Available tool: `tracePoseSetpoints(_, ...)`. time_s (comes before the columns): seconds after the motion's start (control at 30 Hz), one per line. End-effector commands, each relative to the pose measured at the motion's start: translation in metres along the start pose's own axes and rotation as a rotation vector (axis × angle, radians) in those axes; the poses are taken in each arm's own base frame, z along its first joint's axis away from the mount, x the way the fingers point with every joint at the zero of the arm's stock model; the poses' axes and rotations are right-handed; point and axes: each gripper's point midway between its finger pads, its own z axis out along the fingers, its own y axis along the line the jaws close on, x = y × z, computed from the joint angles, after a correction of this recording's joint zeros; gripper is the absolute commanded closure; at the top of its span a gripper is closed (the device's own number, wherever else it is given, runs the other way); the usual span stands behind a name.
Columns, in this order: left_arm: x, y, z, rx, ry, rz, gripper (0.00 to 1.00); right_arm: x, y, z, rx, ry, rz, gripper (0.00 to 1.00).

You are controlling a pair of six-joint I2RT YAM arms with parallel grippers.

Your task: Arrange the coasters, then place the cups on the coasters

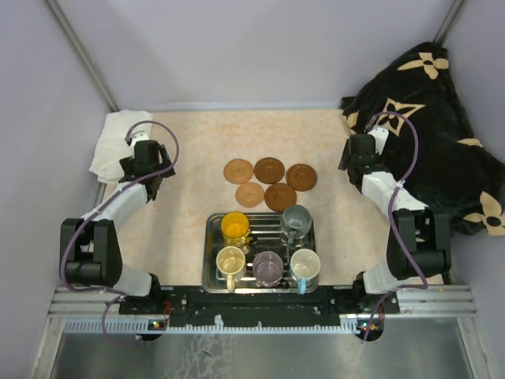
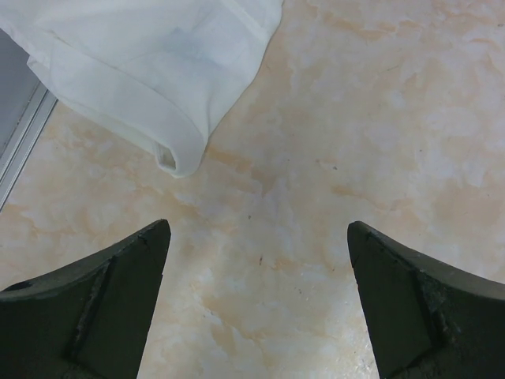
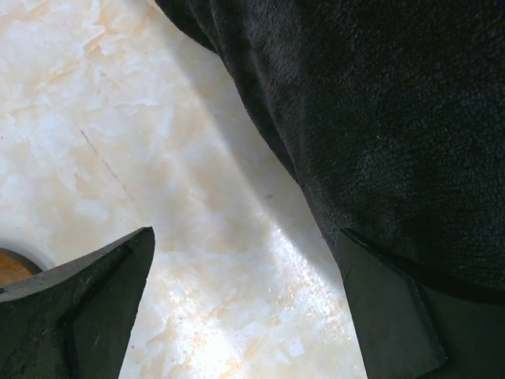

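Note:
Several round brown coasters (image 1: 269,169) lie bunched together at the table's middle, just beyond a steel tray (image 1: 211,237). Inside the tray stand several cups: yellow (image 1: 235,227), dark grey-green (image 1: 297,221), cream (image 1: 230,263), purple-grey (image 1: 267,268) and white with a blue handle (image 1: 304,267). My left gripper (image 1: 146,158) (image 2: 259,229) hovers open over bare tabletop at the left, beside a white cloth. My right gripper (image 1: 359,154) (image 3: 245,237) is open at the right, against a black blanket. One coaster's edge (image 3: 12,268) peeks in at the right wrist view's lower left.
A folded white cloth (image 1: 114,142) (image 2: 150,71) lies at the back left corner. A black blanket with tan flower marks (image 1: 426,134) (image 3: 379,118) is heaped along the right side. Grey walls close the table in on three sides.

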Motion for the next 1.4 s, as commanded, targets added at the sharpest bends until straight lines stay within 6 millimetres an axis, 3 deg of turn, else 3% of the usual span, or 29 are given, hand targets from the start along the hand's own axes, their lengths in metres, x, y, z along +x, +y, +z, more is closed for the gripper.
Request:
tracePoseSetpoints(0.0,-0.007,0.004,-0.007,-0.001,-0.036,-0.006,0.0,-0.017,0.01,-0.002,-0.023,-0.048,0.041,0.01)
tracePoseSetpoints(0.2,-0.005,0.006,-0.01,0.0,-0.039,0.001,0.0,-0.014,0.009,-0.005,-0.028,-0.045,0.046,0.01)
tracePoseSetpoints(0.5,-0.019,-0.007,-0.014,0.075,-0.076,0.003,0.0,-0.018,0.023,-0.02,-0.104,-0.078,-0.029,0.01)
tracePoseSetpoints(0.63,-0.017,-0.032,-0.026,0.267,-0.111,0.089,0.0,-0.021,0.019,-0.023,-0.091,-0.077,-0.064,0.01)
tracePoseSetpoints(0.8,-0.035,-0.049,-0.042,0.366,-0.186,0.077,0.0,-0.017,0.006,-0.014,0.021,-0.007,-0.124,0.01)
tracePoseSetpoints(1.07,-0.047,-0.077,-0.043,0.446,-0.177,0.108,0.0,-0.039,-0.014,-0.017,0.168,-0.01,-0.141,0.01)
tracePoseSetpoints(1.37,-0.041,-0.117,-0.048,0.548,-0.164,0.162,0.0,-0.039,-0.025,-0.025,0.252,0.055,-0.19,0.01)
